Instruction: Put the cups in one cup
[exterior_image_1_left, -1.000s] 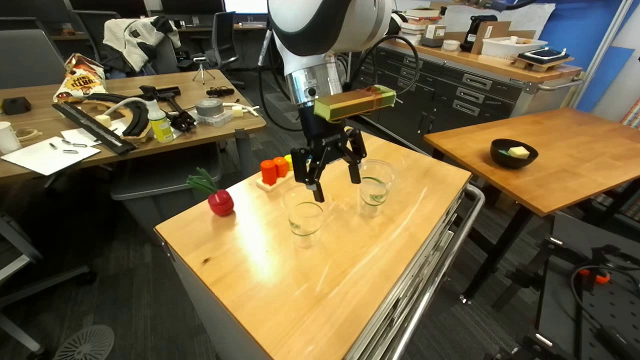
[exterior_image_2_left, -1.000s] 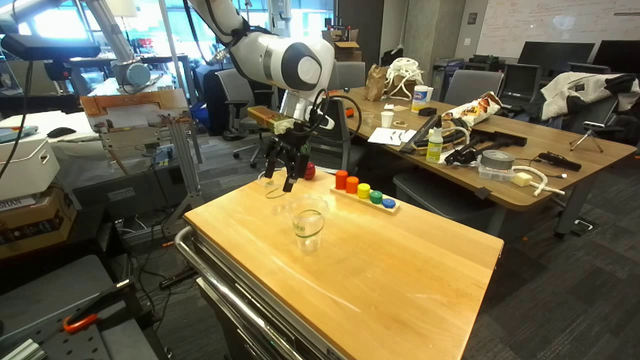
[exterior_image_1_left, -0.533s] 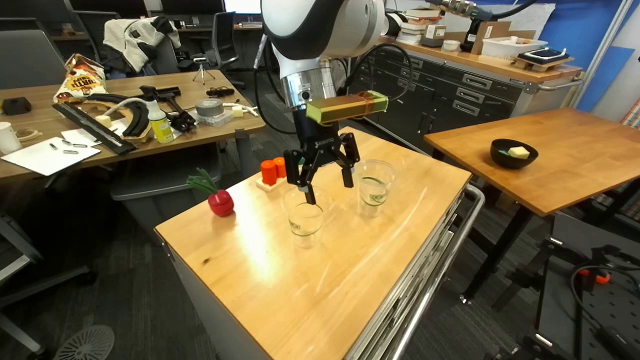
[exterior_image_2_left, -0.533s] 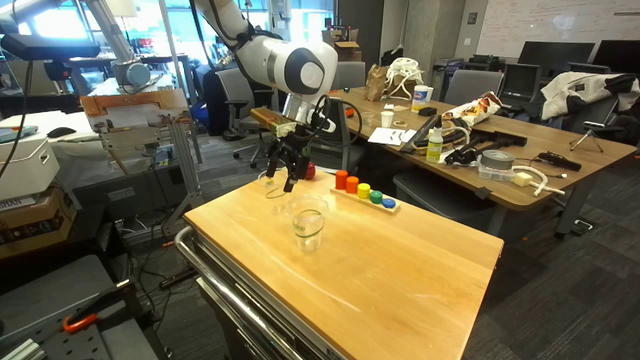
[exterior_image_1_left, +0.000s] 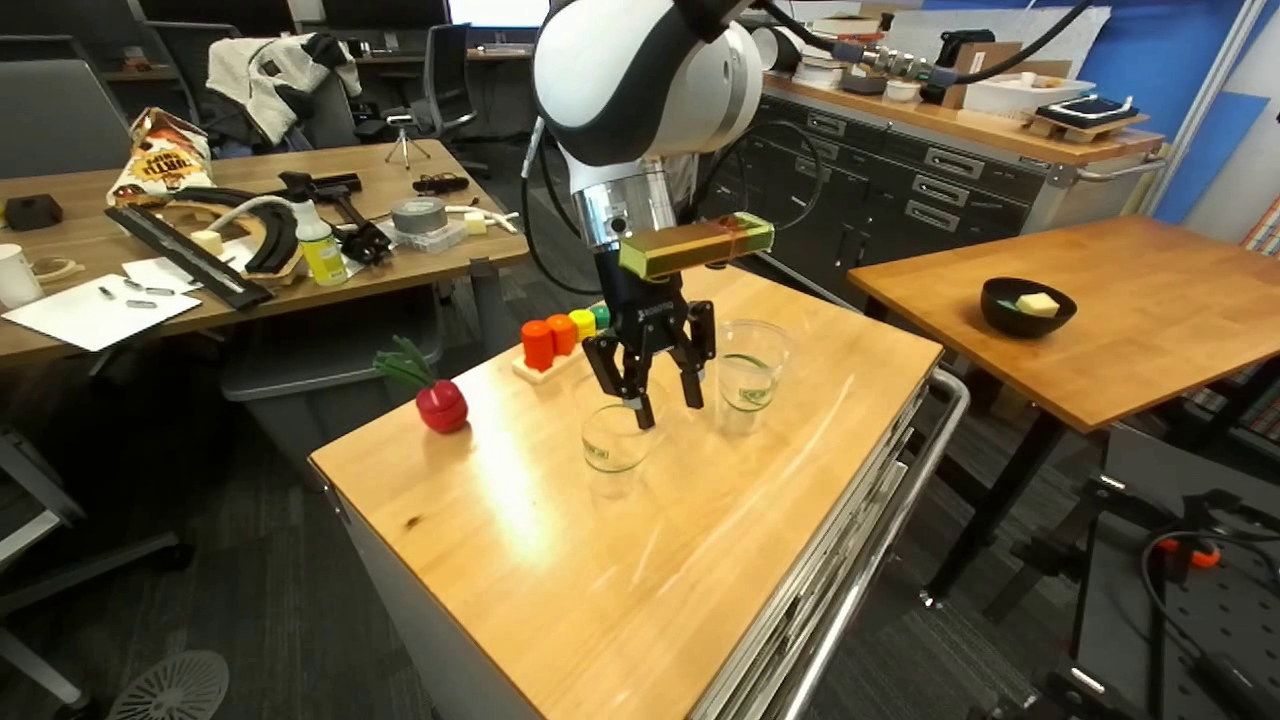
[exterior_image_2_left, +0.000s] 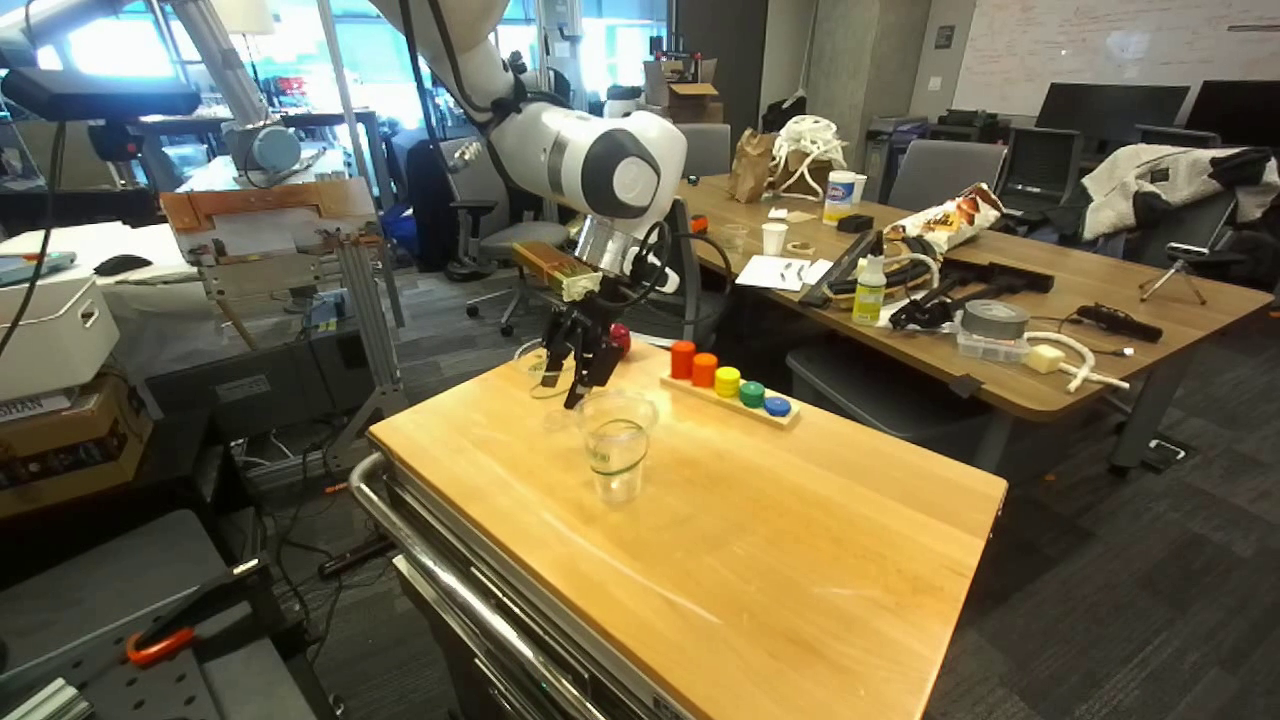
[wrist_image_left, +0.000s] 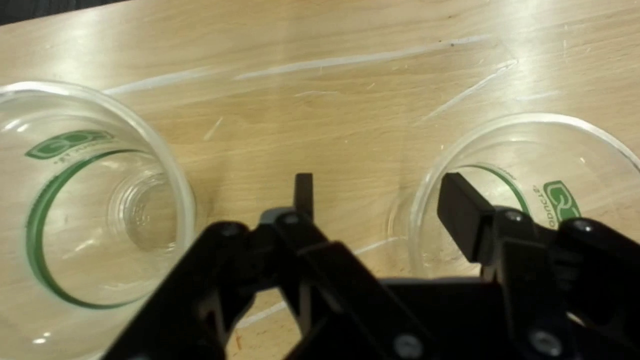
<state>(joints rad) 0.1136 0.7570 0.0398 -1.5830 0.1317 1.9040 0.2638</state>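
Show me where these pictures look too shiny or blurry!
In an exterior view, a white streak of glare shines on the wooden tabletop; in an exterior view, the windows look partly washed out; in the wrist view, tiny glints dot the tumbler on the picture's left, and the gripper looks dark and a bit blurry.

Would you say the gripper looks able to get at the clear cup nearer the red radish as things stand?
Probably yes: the gripper is open; in the wrist view, one finger shows over that cup and the other in the gap beside it, with nothing visible blocking the way down.
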